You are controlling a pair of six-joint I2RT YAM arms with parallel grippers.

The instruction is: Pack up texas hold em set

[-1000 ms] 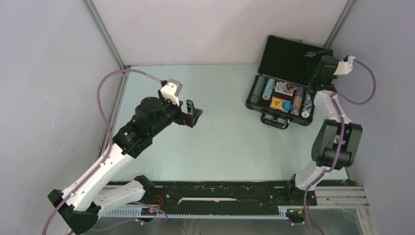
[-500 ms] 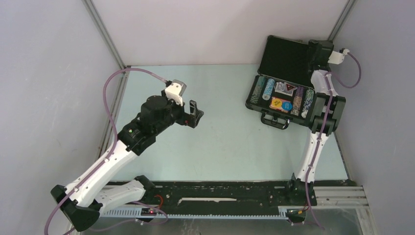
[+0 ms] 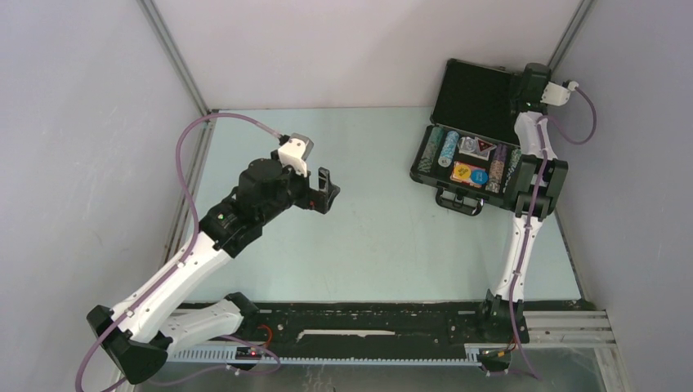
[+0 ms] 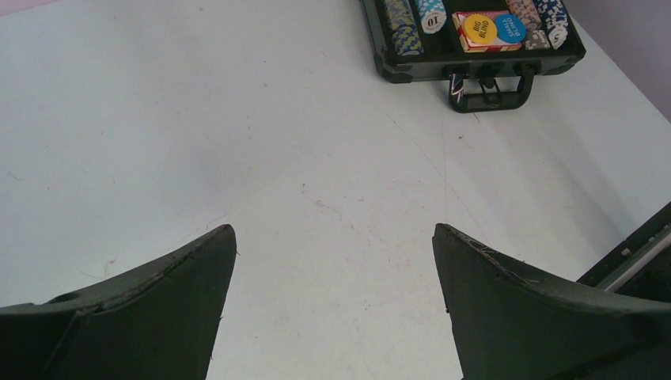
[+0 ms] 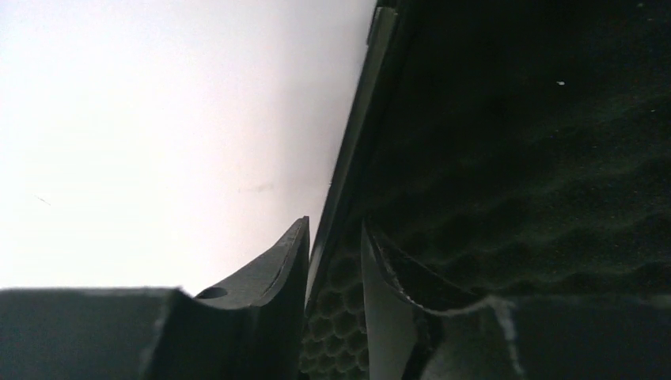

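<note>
The black silver-trimmed briefcase stands open at the back right, its lid [image 3: 474, 90] upright and its base rim [image 3: 422, 155] on the table. Rows of striped chips [image 3: 447, 149], a yellow disc [image 3: 462, 171] and a blue disc [image 3: 480, 176] lie inside. My right gripper [image 3: 521, 88] is at the lid's right edge. In the right wrist view the gripper [image 5: 336, 233] straddles that edge, one finger outside the silver trim [image 5: 360, 119], the other on the foam lining [image 5: 514, 158]. My left gripper [image 3: 327, 189] hangs open over bare table, left of centre, well away from the case [image 4: 475, 67].
The case's handle [image 3: 459, 202] points toward the near side of the table. Grey walls close in behind and to the right of the case. A black rail [image 3: 368, 327] runs along the near edge between the arm bases.
My right arm has stretched back and down to the lid's right edge, and its fingers have closed in on that edge. The left arm has barely moved.
</note>
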